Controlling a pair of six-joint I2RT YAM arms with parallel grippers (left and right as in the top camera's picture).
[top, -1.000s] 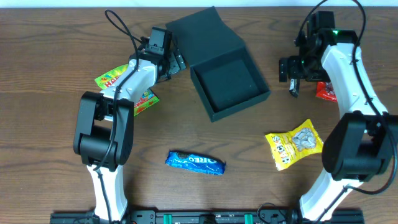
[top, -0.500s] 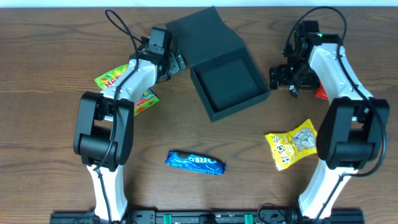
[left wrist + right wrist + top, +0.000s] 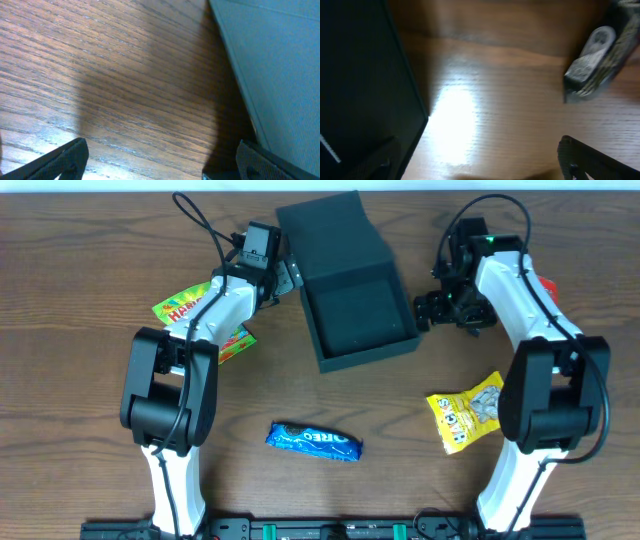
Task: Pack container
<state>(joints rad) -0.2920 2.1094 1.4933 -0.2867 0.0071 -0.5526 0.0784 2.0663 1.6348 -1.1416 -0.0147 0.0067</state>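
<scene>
The container is a dark teal-black square box (image 3: 358, 315) at the back middle, open and empty, with its flap lid (image 3: 330, 235) lying back behind it. My left gripper (image 3: 287, 277) is open beside the box's left side; in the left wrist view (image 3: 160, 167) the box wall (image 3: 275, 60) fills the right, next to my right finger. My right gripper (image 3: 425, 310) is open at the box's right wall. In the right wrist view (image 3: 480, 162) the box (image 3: 360, 75) is at the left, its edge close to my left finger.
An orange-green Haribo packet (image 3: 180, 310) lies partly under my left arm. A blue Oreo packet (image 3: 313, 441) lies front middle. A yellow snack packet (image 3: 470, 412) lies front right. A red packet (image 3: 546, 284) peeks from behind my right arm.
My right gripper has moved left up to the box's right wall. The box has shifted left and turned to sit squarer. The left gripper has shifted slightly back.
</scene>
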